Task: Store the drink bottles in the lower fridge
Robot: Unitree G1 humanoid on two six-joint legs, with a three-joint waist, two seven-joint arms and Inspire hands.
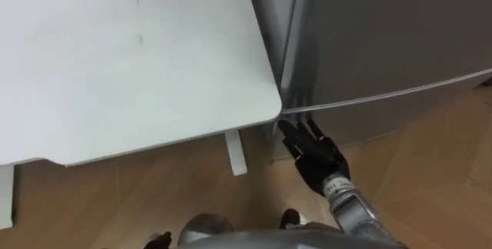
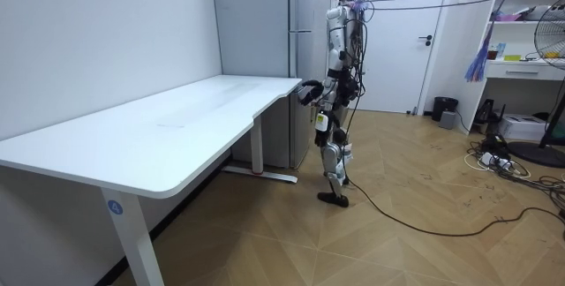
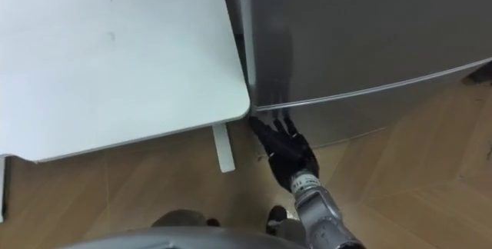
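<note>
The silver-grey fridge (image 1: 384, 41) stands right of the white desk, with a seam between its upper door and lower door (image 1: 377, 118). My right hand (image 1: 311, 151) reaches up from the lower right. Its fingers are straight and the fingertips are just short of the seam at the door's left end, beside the desk corner. The hand is open and holds nothing. In the room view I stand upright facing the fridge (image 2: 296, 56), with the right hand (image 2: 309, 91) raised at the desk corner. My left hand (image 2: 321, 120) hangs low by my hip.
The white desk (image 1: 115, 64) fills the left, its rounded corner almost against the fridge and its white leg (image 1: 234, 153) near my feet. Behind me in the room view are wooden floor, a white door (image 2: 402, 39), a shelf and a fan (image 2: 552, 39), with cables on the floor.
</note>
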